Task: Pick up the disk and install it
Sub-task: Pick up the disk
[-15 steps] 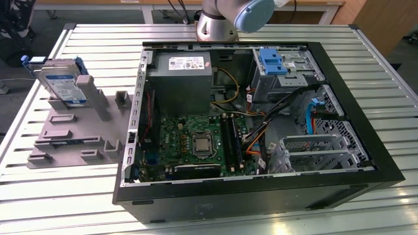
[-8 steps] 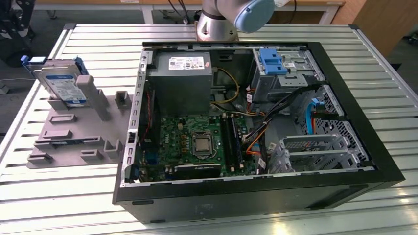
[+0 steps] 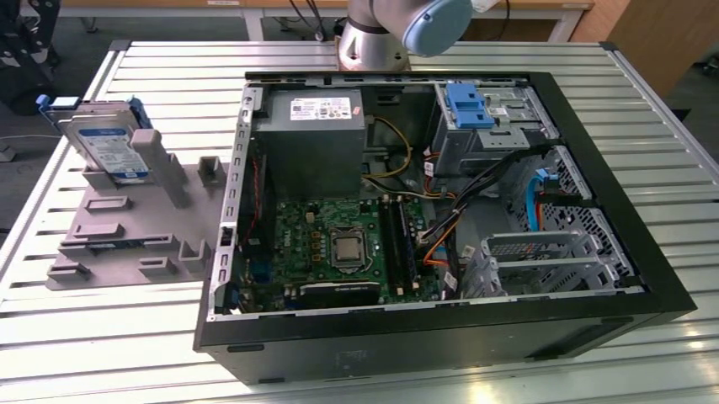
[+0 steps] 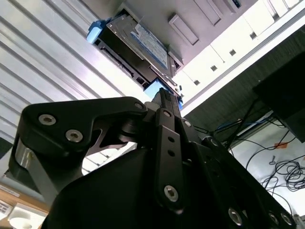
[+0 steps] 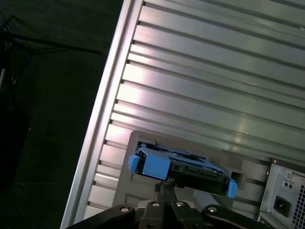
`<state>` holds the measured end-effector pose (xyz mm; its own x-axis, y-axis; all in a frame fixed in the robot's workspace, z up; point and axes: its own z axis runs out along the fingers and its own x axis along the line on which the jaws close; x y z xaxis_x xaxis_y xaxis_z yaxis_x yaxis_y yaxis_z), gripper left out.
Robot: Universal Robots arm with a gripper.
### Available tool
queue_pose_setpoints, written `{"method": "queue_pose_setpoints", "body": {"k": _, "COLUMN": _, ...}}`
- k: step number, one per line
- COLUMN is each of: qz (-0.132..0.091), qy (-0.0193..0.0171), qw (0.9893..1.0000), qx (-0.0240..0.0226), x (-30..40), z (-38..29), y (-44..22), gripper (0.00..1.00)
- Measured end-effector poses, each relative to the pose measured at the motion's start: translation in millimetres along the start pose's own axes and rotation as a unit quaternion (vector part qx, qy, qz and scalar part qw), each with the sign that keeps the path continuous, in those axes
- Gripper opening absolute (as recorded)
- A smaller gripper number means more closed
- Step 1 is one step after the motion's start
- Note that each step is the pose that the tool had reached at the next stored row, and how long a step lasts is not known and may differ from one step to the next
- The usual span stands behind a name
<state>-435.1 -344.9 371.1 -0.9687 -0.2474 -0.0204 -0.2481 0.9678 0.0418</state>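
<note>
**Exterior view.** The disk (image 3: 107,143) stands on edge, leaning back, in a grey holder (image 3: 135,227) on the slatted table (image 3: 113,337), at the exterior view's left. It is just beside the open case (image 3: 629,252), outside it. The arm (image 3: 393,34) rises beyond the case's far wall. Inside the case, the power supply (image 3: 309,139) sits in the far corner nearer the holder. A blue latch (image 3: 464,105) lies flat on the drive cage.

**Second wrist view.** The gripper (image 4: 164,95) has its black fingers pressed together with nothing between them. The disk (image 4: 138,45) lies beyond the tips in the holder, label showing.

**First wrist view.** The gripper (image 5: 162,185) has its tips together and holds nothing. The tips line up with the blue rail of the disk (image 5: 190,169); contact cannot be confirmed here. The disk sits in the holder on the table.
</note>
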Motion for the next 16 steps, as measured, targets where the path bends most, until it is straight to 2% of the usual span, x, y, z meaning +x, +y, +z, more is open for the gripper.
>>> {"method": "queue_pose_setpoints", "body": {"k": 16, "qz": -0.005, "qy": 0.0003, "qw": 1.0, "qx": 0.0004, "x": 0.0, "z": 0.0, "y": 0.0, "gripper": 0.11}}
